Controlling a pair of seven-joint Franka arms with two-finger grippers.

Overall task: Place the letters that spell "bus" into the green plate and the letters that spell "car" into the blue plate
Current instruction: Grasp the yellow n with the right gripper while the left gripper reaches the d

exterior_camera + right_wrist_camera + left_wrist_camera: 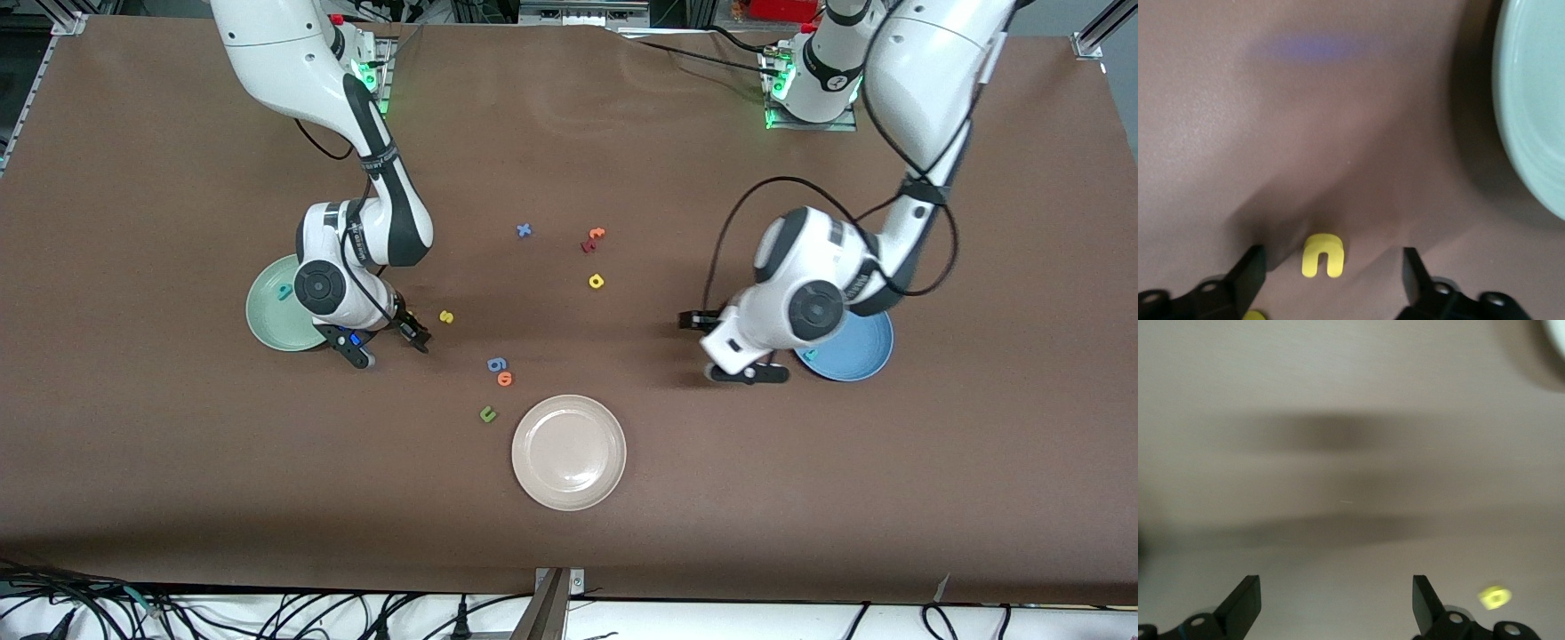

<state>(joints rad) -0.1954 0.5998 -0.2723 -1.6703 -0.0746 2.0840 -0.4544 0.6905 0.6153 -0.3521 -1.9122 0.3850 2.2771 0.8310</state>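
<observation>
cameras on my wrists see things the high one cannot. the right wrist view shows the yellow u [1321,255] flat on the table between my right claw's [1332,251] fingers. from the front my arm hides that letter. the same view shows the green plate's [1538,100] edge close by.

my right claw [389,345] is spread wide, low over the u, not touching it and holding nothing. the yellow s [446,316] lies at two o'clock from it in the front view. the teal b [284,292] sits in the green plate [267,329], near its middle.

my left claw [722,348] hangs over bare table at nine o'clock from the blue plate [858,360]. its fingers [1245,597] are spread wide with nothing between them. a teal letter [809,355] lies in the blue plate at nine o'clock. the yellow a [596,281] lies near the table's middle.
</observation>
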